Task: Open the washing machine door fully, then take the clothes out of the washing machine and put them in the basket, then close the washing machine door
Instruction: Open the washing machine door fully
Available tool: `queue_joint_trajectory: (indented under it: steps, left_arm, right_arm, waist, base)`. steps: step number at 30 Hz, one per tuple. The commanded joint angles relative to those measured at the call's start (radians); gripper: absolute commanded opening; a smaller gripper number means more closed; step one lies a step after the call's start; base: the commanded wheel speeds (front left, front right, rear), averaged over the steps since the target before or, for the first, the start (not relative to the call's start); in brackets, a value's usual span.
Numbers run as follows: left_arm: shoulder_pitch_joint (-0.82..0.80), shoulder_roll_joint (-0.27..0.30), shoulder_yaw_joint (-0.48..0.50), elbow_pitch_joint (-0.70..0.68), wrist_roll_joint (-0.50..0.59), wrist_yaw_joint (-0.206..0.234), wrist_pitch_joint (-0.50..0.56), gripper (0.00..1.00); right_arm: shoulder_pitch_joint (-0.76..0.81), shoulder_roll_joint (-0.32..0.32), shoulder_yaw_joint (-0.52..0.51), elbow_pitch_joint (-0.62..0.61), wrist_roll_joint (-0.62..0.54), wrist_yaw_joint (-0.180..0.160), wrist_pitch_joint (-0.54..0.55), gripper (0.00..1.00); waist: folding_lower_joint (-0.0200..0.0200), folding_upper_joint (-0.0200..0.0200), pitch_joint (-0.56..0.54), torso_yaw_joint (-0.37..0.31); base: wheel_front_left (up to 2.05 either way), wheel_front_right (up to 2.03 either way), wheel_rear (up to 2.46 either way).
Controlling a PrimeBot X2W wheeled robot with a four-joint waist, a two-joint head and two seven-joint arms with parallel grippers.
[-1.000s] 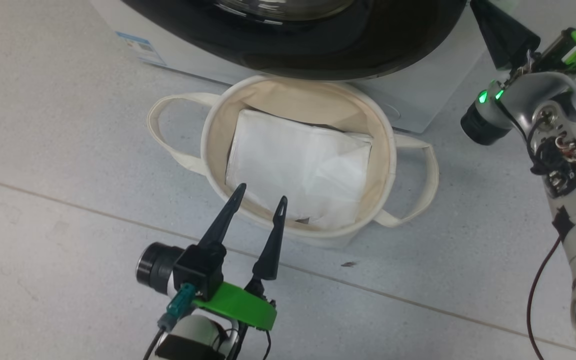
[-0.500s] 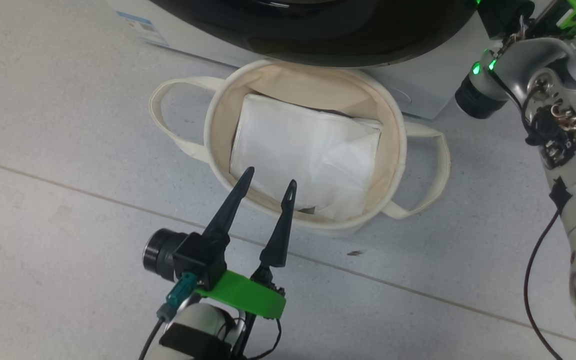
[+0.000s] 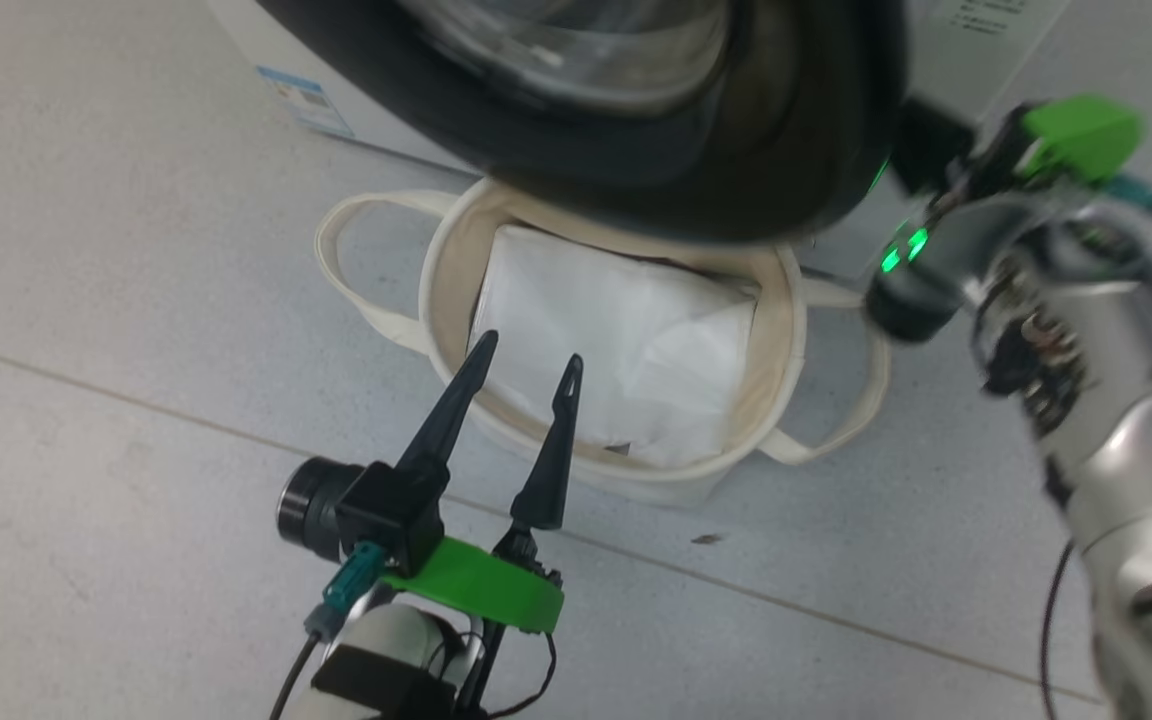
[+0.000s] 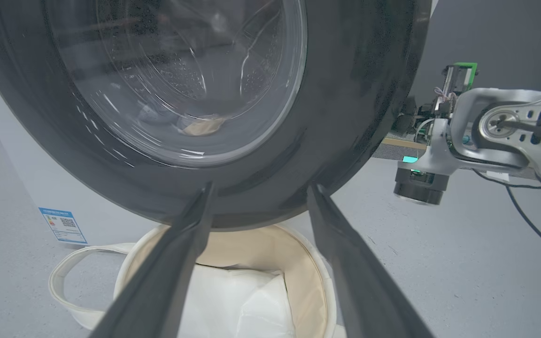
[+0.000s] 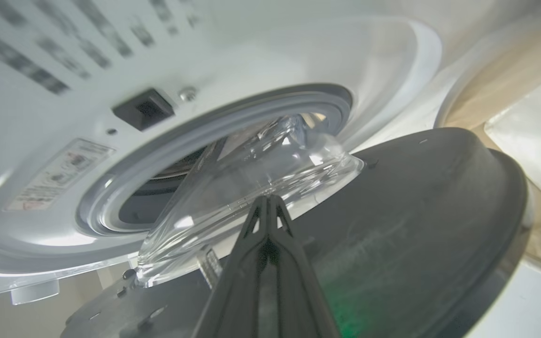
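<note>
Standing ajar, the large round glossy black washing machine door (image 3: 796, 140) angles out from the white box-shaped washing machine (image 3: 386, 130). Its free edge is on the robot's right and its outer face is turned toward the robot's left. Its bulging clear glass porthole (image 5: 261, 164) points back toward the grey-rimmed round drum mouth (image 5: 195, 136). A small cream-beige patch (image 4: 202, 126) shows low through the glass in the left wrist view; whether it is cloth in the drum or a reflection cannot be told.

The round cream canvas basket (image 3: 636, 478) sits upright on the pale grey tiled floor (image 3: 136, 400), close against the washer's front, with its far rim under the door's lower edge. Its two looping fabric handles (image 3: 336, 250) stick out left and right, so the line through them runs along the washer's front. A flat oblong white sheet (image 3: 616, 330) lies inside, its long axis running from the rim's far left toward its near right.

The left gripper (image 3: 530, 352) hovers over the basket's near rim, its two long dark fingers spread with nothing between them, pointing toward the door. The right gripper (image 5: 267, 199) is behind the door's free edge. Its fingers are pressed together on nothing, with the tips at the foot of the glass bulge on the door's dark inner face. Whether they touch it cannot be told.
</note>
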Motion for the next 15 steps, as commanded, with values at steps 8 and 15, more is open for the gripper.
queue_joint_trajectory:
  steps: [8, 15]
  left_arm:
    - [0.061, 0.004, 0.062, -0.01, 0.003, -0.012, -0.012, 1.0]
    - [0.09, 0.004, 0.086, -0.002, 0.005, -0.019, -0.012, 1.0]
  right_arm:
    - [0.187, 0.104, 0.14, -0.143, 0.075, 0.0, 0.054, 0.0]
    - [0.276, 0.104, 0.335, -0.236, 0.211, 0.0, -0.015, 0.0]
  waist:
    - [-0.0001, 0.0, -0.085, -0.003]
    - [-0.0001, 0.0, -0.131, 0.012]
  base:
    - [0.0, 0.0, 0.0]
    - [0.0, 0.0, 0.0]
